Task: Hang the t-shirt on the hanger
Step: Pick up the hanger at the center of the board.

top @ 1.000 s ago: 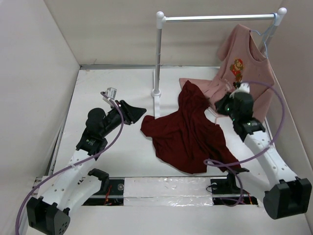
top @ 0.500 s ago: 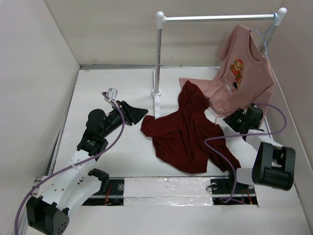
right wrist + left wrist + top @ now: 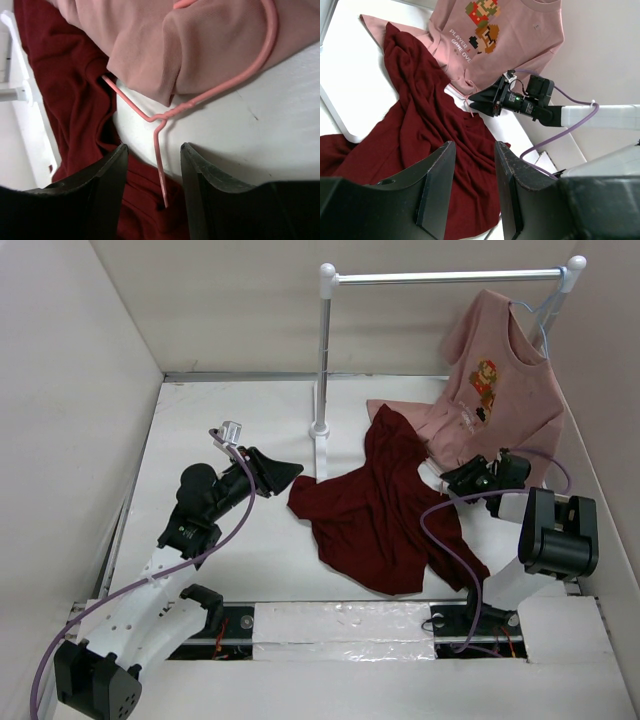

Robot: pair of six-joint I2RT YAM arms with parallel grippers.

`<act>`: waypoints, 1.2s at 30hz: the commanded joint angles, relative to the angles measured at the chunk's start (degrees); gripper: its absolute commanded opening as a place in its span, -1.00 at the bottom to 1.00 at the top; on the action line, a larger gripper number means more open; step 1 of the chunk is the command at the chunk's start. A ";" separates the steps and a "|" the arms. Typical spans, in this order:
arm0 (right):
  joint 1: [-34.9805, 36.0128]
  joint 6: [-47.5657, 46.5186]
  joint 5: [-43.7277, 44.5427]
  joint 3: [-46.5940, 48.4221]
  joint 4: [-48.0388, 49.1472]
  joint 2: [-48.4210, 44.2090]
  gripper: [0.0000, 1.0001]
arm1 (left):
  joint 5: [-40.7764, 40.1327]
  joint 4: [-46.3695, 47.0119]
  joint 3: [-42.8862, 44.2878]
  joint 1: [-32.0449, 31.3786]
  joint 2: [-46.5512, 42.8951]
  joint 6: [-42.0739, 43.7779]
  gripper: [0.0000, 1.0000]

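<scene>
The maroon t-shirt (image 3: 380, 512) lies crumpled flat on the table in front of the rack. The thin pink wire hanger (image 3: 159, 165) lies at its right edge, its frame tucked into the maroon cloth and its hook end resting on pink cloth. My right gripper (image 3: 154, 146) is open low over the table, one arm of the hanger's frame between its jaws with neither finger touching it. From above, the right gripper (image 3: 447, 478) points left at the shirt's right side. My left gripper (image 3: 290, 470) hovers open and empty just left of the t-shirt (image 3: 420, 125).
A metal clothes rack (image 3: 322, 370) stands behind the shirt. A pink t-shirt with a cartoon print (image 3: 505, 380) hangs from its right end, with salmon-pink cloth (image 3: 425, 420) spread on the table below. Walls close in on both sides.
My right arm has folded back and dropped low. Its gripper, shut a second ago, now stands open around one arm of the hanger's frame. The left arm has barely moved.
</scene>
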 commanded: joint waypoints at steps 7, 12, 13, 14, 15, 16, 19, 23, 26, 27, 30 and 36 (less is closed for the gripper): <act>0.06 5.20 -11.16 3.56 7.23 5.64 0.01 | 0.54 2.70 0.08 -0.11 -1.33 0.24 -0.33; 0.06 7.04 -16.00 2.96 10.92 8.56 -0.13 | 0.02 1.82 0.17 -0.11 -2.04 0.59 -0.33; 0.06 7.31 -16.01 2.52 11.36 8.38 -0.21 | -0.07 1.82 0.17 -0.11 -2.21 0.59 -0.33; 0.06 7.48 -15.83 2.08 12.06 8.21 -0.23 | -0.16 1.91 0.00 -0.11 -2.30 0.59 -0.33; 0.06 7.48 -15.66 1.11 12.24 7.16 -0.25 | -0.16 2.08 -0.09 -0.11 -2.13 0.51 -0.33; 0.06 7.66 -15.40 0.67 12.42 6.72 -0.27 | -0.16 2.26 -0.18 -0.11 -2.04 0.51 -0.33; 0.58 9.15 -15.92 -1.09 15.67 5.13 -0.42 | 0.02 2.52 -0.18 -0.11 -1.95 0.33 -0.33; 1.90 8.89 -14.96 -2.15 17.51 3.81 -0.53 | -0.16 2.52 -0.18 -0.11 -1.95 0.24 -0.33; 2.52 8.80 -13.46 -3.37 20.14 2.76 -0.78 | -0.33 2.35 -0.27 -0.11 -1.86 0.33 -0.34; 3.04 9.15 -13.02 -3.90 21.03 2.06 -0.84 | -0.34 2.35 -0.27 -0.11 -2.04 0.33 -0.34; 4.53 8.81 -10.39 -4.52 21.22 -2.59 -1.00 | -0.34 2.26 -0.18 -0.11 -1.86 0.33 -0.34; 16.91 -5.75 11.37 7.65 -8.01 -21.90 -1.00 | -0.34 2.35 -0.01 -0.11 -1.69 0.33 -0.34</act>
